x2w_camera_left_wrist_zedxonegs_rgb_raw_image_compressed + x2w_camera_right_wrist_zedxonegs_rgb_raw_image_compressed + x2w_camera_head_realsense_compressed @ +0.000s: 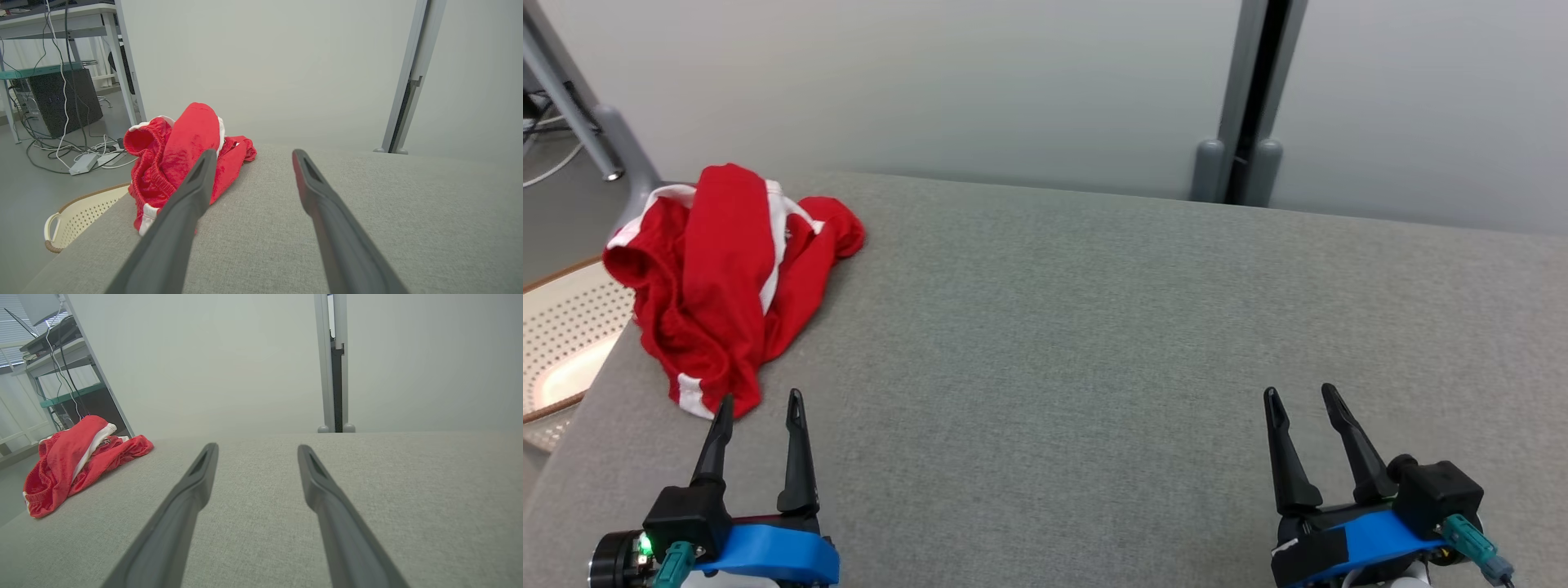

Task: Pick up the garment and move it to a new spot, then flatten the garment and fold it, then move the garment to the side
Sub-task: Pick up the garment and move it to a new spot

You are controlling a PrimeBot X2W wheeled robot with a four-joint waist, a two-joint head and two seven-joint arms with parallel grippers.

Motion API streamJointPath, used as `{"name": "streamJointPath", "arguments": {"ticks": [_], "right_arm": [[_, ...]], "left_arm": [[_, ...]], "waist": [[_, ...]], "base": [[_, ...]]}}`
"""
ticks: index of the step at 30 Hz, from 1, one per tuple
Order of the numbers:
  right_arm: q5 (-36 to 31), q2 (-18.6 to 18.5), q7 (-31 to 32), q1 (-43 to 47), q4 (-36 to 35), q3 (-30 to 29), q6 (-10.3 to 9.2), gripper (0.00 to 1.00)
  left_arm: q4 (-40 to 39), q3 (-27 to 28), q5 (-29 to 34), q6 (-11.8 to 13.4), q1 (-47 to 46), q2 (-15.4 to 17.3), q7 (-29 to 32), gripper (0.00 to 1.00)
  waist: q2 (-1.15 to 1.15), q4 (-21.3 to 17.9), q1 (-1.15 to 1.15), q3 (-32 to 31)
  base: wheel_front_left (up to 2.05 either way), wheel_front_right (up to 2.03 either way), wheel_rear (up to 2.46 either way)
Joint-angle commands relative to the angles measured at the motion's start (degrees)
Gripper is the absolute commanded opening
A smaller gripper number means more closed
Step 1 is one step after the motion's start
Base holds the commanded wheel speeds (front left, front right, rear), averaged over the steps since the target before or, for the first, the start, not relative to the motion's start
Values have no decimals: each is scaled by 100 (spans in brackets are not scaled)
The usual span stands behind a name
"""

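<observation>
**A:** Where is the garment (727,278) lying?

**B:** At the far left corner of the tabletop (1094,327). It's a crumpled heap of red cloth with white trim, bunched right along the tabletop's left edge.

**A:** Has either gripper got hold of it?

**B:** No. The left gripper (760,398) sits at the near left of the tabletop with its two dark fingers spread wide and nothing between them. Its outer fingertip is just beside the white-banded hem, but I cannot tell whether it touches.

**A:** And the other one?

**B:** The right gripper (1300,391) is at the near right of the tabletop, well apart from the cloth. Its fingers are spread wide and empty too, over bare grey fabric.

**A:** Anything else around?

**B:** A pale perforated basket (564,327) stands below the tabletop's left edge, under the heap. A grey post (1250,98) rises behind the tabletop's far edge, against a plain wall.
</observation>
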Motion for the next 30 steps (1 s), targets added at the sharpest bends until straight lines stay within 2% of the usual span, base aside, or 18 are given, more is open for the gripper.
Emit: {"name": "streamJointPath", "arguments": {"ticks": [1,19,30], "right_arm": [[-42,-12,-29,-73,-14,2,-2,100],[-203,-12,-22,-200,14,27,-2,100],[-225,-13,-20,-279,93,120,-2,100]], "left_arm": [[-25,51,-17,35,-7,26,-18,100],[-81,84,-202,172,24,23,-18,100],[-149,205,-269,228,166,24,-18,100]], "waist": [[0,334,0,72],[0,1702,0,338],[0,1861,0,366]], "base": [[0,0,0],[0,0,0],[0,0,0]]}}
